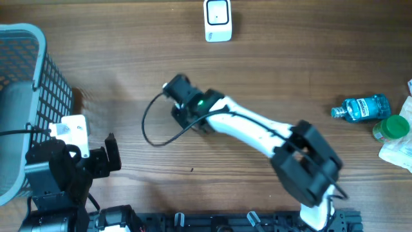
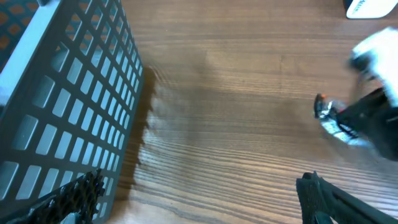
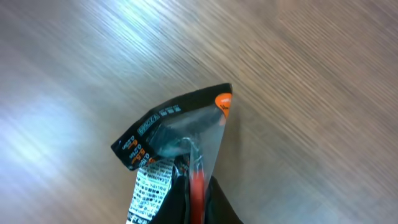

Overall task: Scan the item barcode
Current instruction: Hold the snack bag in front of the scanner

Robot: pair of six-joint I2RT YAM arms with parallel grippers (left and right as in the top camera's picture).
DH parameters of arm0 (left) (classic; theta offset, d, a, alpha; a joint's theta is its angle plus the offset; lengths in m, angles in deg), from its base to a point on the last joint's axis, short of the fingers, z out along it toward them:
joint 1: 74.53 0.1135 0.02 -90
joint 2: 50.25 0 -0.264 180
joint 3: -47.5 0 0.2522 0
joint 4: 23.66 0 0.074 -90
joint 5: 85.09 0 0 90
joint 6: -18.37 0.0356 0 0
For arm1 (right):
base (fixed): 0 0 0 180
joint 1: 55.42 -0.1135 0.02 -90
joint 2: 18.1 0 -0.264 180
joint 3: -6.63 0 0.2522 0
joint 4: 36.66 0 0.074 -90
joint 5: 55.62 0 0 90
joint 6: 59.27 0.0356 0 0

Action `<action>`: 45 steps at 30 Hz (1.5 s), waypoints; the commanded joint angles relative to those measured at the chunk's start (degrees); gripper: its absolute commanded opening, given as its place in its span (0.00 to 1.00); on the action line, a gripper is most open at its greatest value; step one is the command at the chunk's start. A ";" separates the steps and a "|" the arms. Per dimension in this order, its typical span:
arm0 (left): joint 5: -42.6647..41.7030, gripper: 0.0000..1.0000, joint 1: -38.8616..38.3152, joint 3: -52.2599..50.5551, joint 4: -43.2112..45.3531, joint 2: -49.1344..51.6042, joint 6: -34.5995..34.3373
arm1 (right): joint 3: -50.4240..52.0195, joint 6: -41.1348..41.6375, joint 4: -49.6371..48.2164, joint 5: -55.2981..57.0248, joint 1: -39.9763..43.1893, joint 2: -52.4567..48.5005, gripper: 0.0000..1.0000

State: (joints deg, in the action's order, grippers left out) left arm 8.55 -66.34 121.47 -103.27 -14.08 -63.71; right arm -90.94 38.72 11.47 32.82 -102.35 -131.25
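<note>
While white print and an orange corner mark the black packet [image 3: 163, 142], none reads clearly; right gripper [image 3: 196, 193] clamps it, arm stretched over table [image 1: 302, 58]; left gripper [image 1: 96, 154] gapes beside basket [image 1: 55, 80].

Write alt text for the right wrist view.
The right pincer, shut, grips a crumpled black packet with white print and an orange corner, seen close up. A slightly blurred wood-grain table fills the rest of the frame.
</note>
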 commanded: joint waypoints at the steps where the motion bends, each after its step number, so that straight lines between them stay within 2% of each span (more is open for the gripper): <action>1: 0.74 1.00 -0.35 0.07 0.17 -0.09 0.85 | -3.19 13.68 2.01 -29.88 8.81 9.81 0.05; 4: 0.74 1.00 -0.35 0.07 0.17 -0.09 0.85 | -3.17 23.37 2.01 -51.84 20.22 11.34 0.05; 7: 0.74 1.00 -0.35 0.07 0.17 -0.09 0.85 | -2.84 30.51 -1.84 -67.32 28.00 11.26 0.05; 10: 0.74 1.00 -0.35 0.07 0.17 -0.09 0.85 | -2.84 42.91 -7.02 -71.08 34.29 11.26 0.05; 15: 0.76 1.00 -0.35 0.07 0.20 -0.09 0.85 | -2.80 59.49 -20.83 -75.25 39.30 11.23 0.05; 24: 0.74 1.00 -0.35 0.07 0.17 -0.09 0.85 | -2.75 60.81 -21.92 -77.29 39.52 11.23 0.05; 25: 0.76 1.00 -0.35 0.07 0.17 -0.09 0.85 | -2.75 58.05 -22.40 -74.47 39.52 11.23 0.05; 27: 0.76 1.00 -0.35 0.07 0.17 -0.09 0.85 | -2.75 44.50 -22.69 -64.87 39.39 11.23 0.05; 28: 0.76 1.00 -0.35 0.07 0.17 -0.09 0.85 | -2.75 35.71 -20.24 -55.47 39.32 11.23 0.05; 30: 0.74 1.00 -0.37 0.07 0.17 -0.11 0.85 | -2.75 29.31 -18.95 -40.33 38.36 11.23 0.05; 32: 0.74 1.00 -0.37 0.07 0.17 -0.09 0.85 | -2.75 23.39 -20.57 -20.61 35.30 11.23 0.05; 34: 0.74 1.00 -0.37 0.07 0.17 -0.09 0.85 | -2.75 17.73 -24.83 -6.21 31.32 10.86 0.05; 36: 0.74 1.00 -0.35 0.04 0.20 -0.09 0.85 | -2.75 11.93 -33.18 4.57 27.80 8.50 0.05; 40: 0.76 1.00 -0.35 0.07 0.17 -0.09 0.85 | -3.43 7.58 -45.90 11.65 26.91 0.31 0.05; 45: 0.76 1.00 -0.35 0.04 0.17 -0.09 0.85 | -13.90 -3.61 -47.32 13.35 26.25 -10.56 0.05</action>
State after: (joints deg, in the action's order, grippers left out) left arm 8.55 -66.34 121.47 -103.29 -14.08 -63.71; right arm -98.97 43.03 -34.91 43.13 -75.47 -139.24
